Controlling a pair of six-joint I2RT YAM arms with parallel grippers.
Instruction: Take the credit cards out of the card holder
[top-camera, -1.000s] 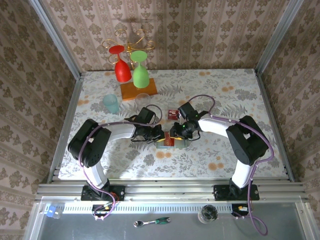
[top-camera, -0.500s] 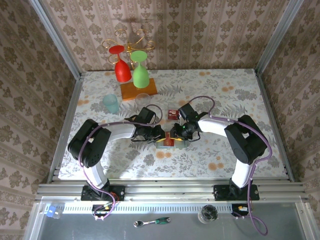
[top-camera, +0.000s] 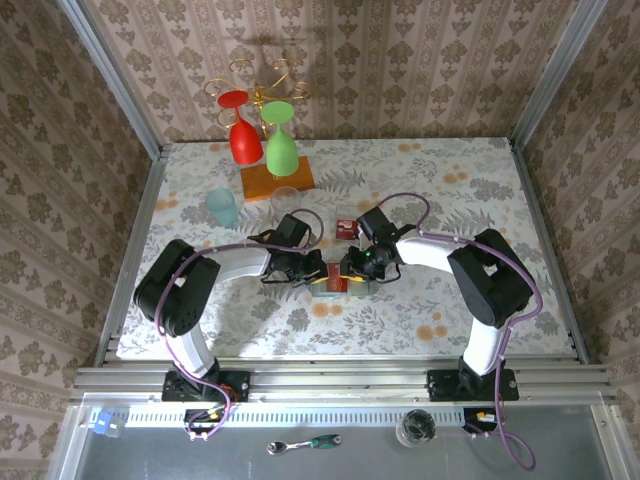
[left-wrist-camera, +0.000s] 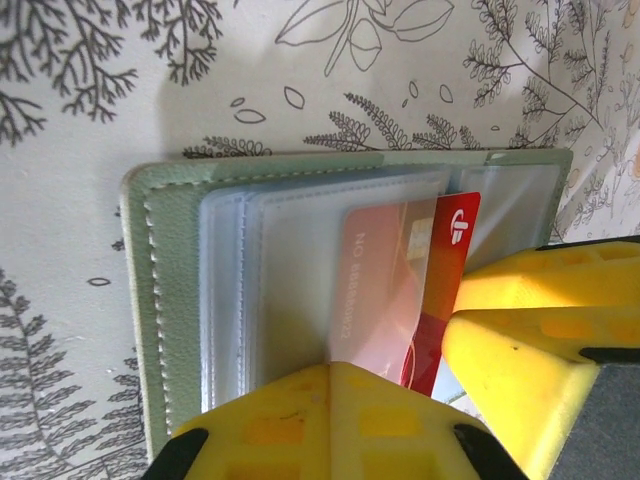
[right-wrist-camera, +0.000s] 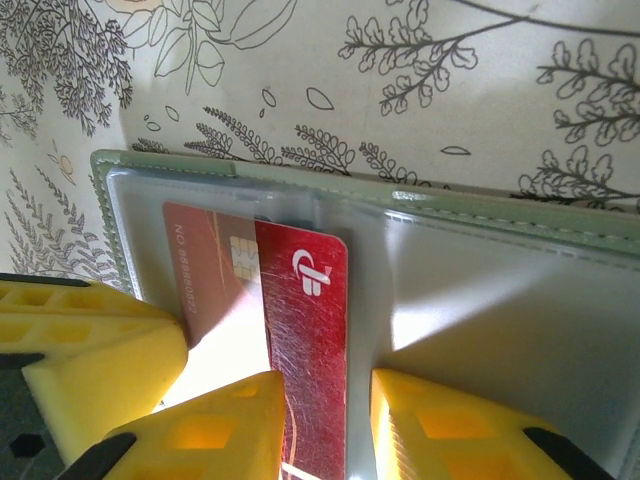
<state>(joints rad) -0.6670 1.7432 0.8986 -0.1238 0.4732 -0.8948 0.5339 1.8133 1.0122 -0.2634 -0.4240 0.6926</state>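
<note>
**A:** Where is the wallet?

**B:** The pale sage-green, book-fold card holder (top-camera: 335, 285) lies open and flat on the white floral tablecloth (top-camera: 450, 190). It is mid-table between the two arm tips, well apart from the aluminium side rails (top-camera: 137, 240).

**A:** And the cards?

**B:** One thin red credit card (right-wrist-camera: 308, 300) lies in the holder. Its numbered half is under a clear plastic sleeve (left-wrist-camera: 290, 270), and its logo half is bare past the sleeve's edge. A second small red card (top-camera: 346, 228) lies loose on the cloth, near the holder's far side.

**A:** The pincers?

**B:** The left gripper (left-wrist-camera: 325, 410) is clenched, its yellow tip over the near edge of the sleeves. I cannot tell whether a leaf is caught in it. The right gripper (right-wrist-camera: 325, 420) is released. The bare strip of card runs between its fingers (right-wrist-camera: 440, 420), with a sliver of sleeve between the card's edge and one finger.

**A:** Room to move?

**B:** Both wrist views show bare cloth beyond the holder's stitched far rim. From above, open cloth runs rightward and toward the near rail. At the far left stand a teal tumbler (top-camera: 222, 207), a clear glass (top-camera: 287, 198) and a wooden-based rack (top-camera: 277, 180) hanging a red and a green goblet. All are well apart from the holder.
</note>
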